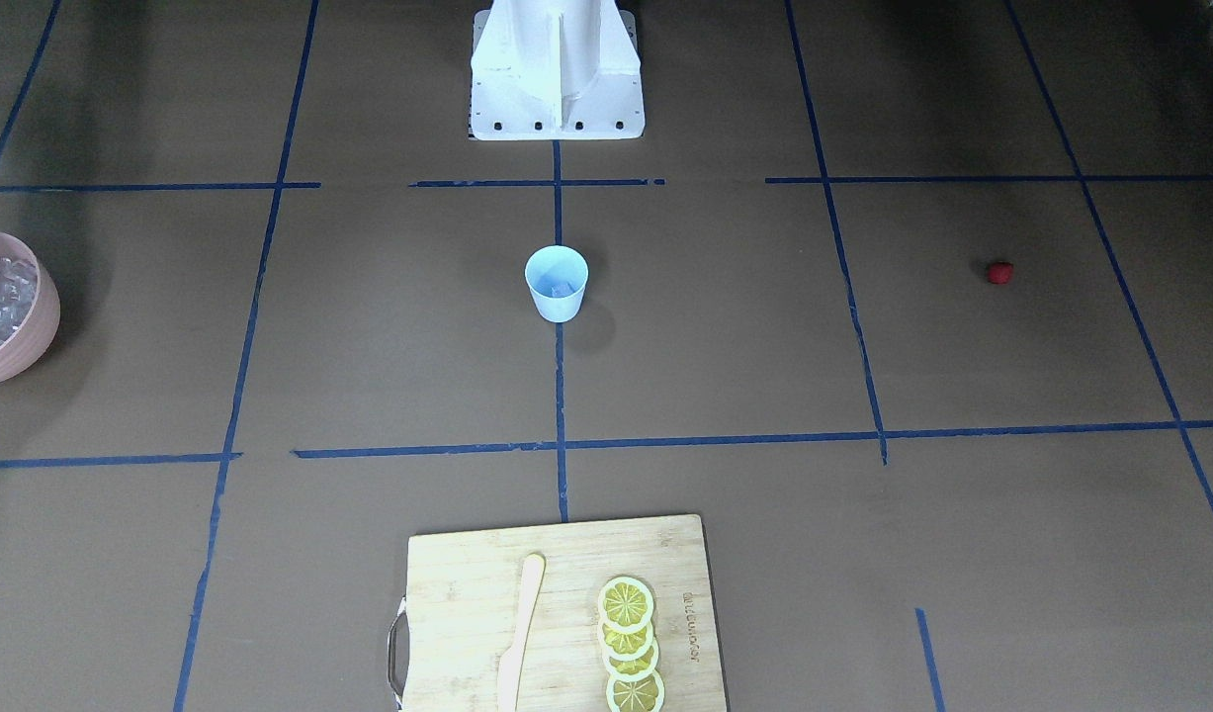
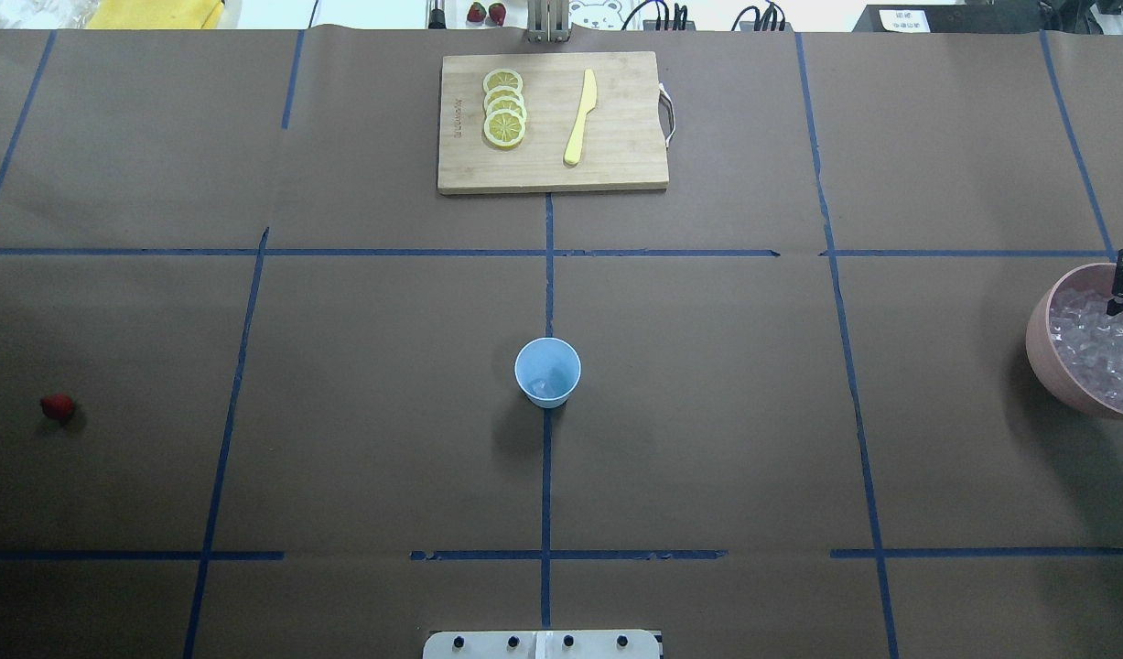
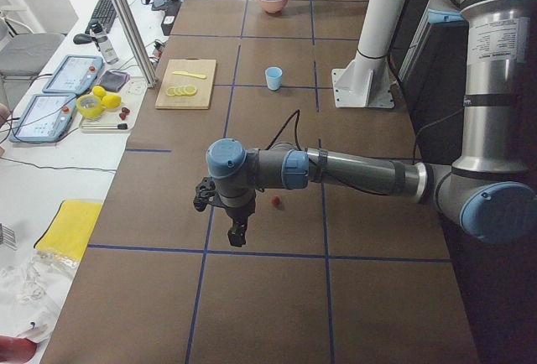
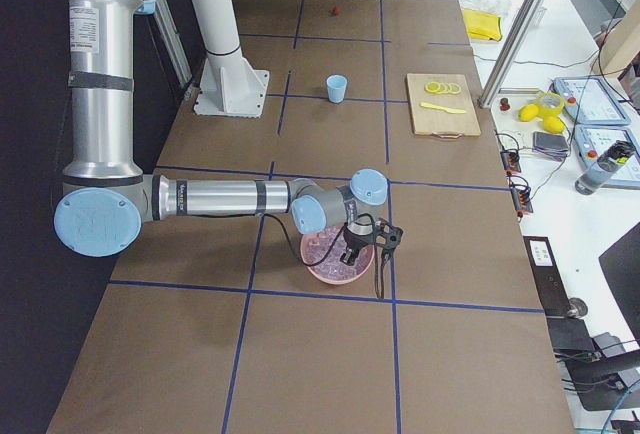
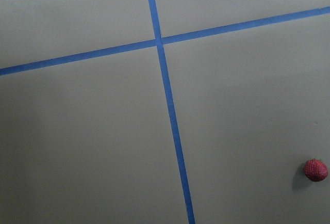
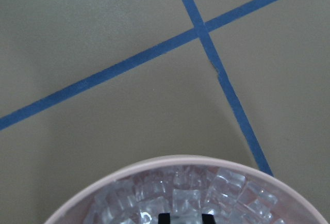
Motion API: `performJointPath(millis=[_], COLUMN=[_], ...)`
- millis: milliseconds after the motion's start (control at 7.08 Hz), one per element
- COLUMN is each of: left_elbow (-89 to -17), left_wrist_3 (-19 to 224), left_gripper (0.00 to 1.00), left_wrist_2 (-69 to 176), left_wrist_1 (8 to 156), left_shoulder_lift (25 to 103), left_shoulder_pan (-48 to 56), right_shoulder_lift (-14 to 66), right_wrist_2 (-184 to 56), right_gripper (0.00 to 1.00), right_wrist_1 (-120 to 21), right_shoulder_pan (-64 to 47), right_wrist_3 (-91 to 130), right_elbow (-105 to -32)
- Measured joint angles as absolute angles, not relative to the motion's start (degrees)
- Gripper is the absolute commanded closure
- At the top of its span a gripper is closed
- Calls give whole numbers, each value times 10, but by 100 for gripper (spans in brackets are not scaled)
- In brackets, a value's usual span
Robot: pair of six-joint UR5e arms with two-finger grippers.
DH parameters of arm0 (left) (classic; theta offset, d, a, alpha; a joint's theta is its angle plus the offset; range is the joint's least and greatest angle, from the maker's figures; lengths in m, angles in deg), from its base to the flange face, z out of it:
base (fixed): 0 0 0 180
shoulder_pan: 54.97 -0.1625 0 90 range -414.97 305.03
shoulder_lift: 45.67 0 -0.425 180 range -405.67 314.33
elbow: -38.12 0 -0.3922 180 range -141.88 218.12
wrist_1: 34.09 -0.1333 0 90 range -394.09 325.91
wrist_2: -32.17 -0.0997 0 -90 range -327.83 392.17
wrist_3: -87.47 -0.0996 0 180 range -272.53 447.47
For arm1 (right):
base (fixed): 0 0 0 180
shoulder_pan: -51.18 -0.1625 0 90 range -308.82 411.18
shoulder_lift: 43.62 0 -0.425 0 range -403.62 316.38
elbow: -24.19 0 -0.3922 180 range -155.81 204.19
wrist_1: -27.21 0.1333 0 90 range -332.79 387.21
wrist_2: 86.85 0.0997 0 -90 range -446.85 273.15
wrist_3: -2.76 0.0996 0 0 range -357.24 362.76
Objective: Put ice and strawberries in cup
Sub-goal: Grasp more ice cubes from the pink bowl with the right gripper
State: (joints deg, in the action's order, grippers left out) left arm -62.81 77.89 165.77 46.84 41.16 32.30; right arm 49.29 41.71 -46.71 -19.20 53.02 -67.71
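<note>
Dark fingertips (image 6: 164, 217) of the right gripper (image 6: 185, 218) peek in at the bottom edge of its wrist view. They sit a little apart with nothing plainly gripped, directly over the ice (image 6: 180, 195) heaped in the pink bowl (image 6: 175, 158), placed, I judge, to pick a cube. Near the middle of the left side view the left gripper (image 3: 237, 235) hangs high above the table, not down near the strawberry (image 3: 275, 202); whether its jaws are apart I cannot tell. Its wrist camera has the berry at the lower right, so centring seems needed first.

At mid-table the cup (image 2: 547, 371) stands upright, well apart from both, with what looks like one cube inside. The table (image 2: 707, 412) is brown paper gridded with blue tape (image 2: 547, 476). A cutting board (image 2: 616, 165) with lemon slices (image 2: 504, 108) and a knife (image 2: 580, 117) lies at the top of the overhead view. A side bench (image 3: 50, 154) holds tablets (image 3: 75, 75).
</note>
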Motion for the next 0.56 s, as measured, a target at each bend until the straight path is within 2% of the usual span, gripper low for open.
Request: performJointPath(millis=[141, 565], left_elbow=[-628, -629], left_wrist_3=[779, 780], left_gripper=[0, 0], left_wrist_2=[1658, 1659], left_wrist_1=[468, 468], left_shoulder_lift=[412, 412], left_shoulder_pan=[323, 323], right_shoulder_lift=[499, 544], right_wrist_2=[419, 420], right_gripper=[100, 100], right_wrist_1=[-461, -463], right_shoulder_pan=[-194, -200], right_wrist_3=[530, 551], right_elbow=[-696, -826])
